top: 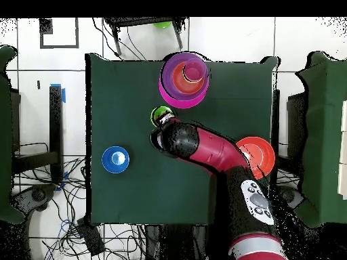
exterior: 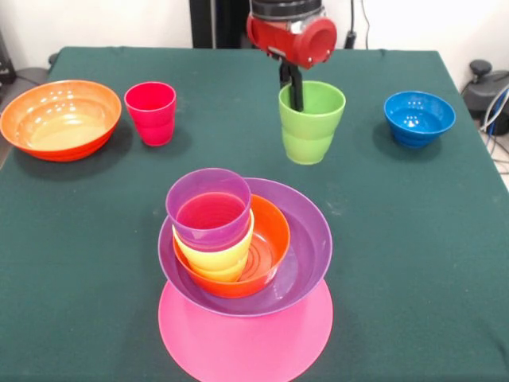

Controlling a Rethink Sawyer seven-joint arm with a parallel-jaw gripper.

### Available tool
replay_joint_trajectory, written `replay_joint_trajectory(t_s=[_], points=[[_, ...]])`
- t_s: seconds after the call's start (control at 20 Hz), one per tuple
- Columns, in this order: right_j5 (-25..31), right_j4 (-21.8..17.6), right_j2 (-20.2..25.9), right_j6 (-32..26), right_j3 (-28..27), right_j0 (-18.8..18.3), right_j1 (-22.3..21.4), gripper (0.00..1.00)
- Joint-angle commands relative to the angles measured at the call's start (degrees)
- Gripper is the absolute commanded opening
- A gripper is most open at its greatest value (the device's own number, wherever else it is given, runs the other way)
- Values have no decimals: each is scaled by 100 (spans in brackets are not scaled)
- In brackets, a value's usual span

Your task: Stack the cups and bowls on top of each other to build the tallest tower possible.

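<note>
The tower stands near the front edge: a flat pink plate (exterior: 246,338), a purple bowl (exterior: 306,255) on it, a small orange bowl (exterior: 270,239) in that, then a yellow cup (exterior: 215,259) and a purple cup (exterior: 208,208) nested and leaning left. From overhead the tower (top: 183,80) sits by the table's top edge. My gripper (exterior: 294,86) reaches down into the mouth of the light green cup (exterior: 312,127), at its far rim; the cup hangs upright above the table. In the overhead view the gripper (top: 163,122) covers part of the green cup (top: 159,114).
A red cup (exterior: 151,111) and a large orange bowl (exterior: 60,118) stand at the far left. A small blue bowl (exterior: 419,118) is at the far right. Overhead, my arm crosses the orange bowl (top: 257,154); the blue bowl (top: 115,159) sits apart.
</note>
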Motion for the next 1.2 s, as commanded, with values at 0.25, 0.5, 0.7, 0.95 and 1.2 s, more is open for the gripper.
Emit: replay_joint_trajectory(t_s=[0.25,0.5,0.7,0.95,1.2], points=[[1744,-209,126,2,-1175,164,-288,0],[2114,-241,125,46,-1850,141,-193,0],[2395,-320,73,95,-2355,185,-82,0],[2877,-315,65,205,-2962,215,14,0],[3235,-258,98,301,-3534,220,129,0]])
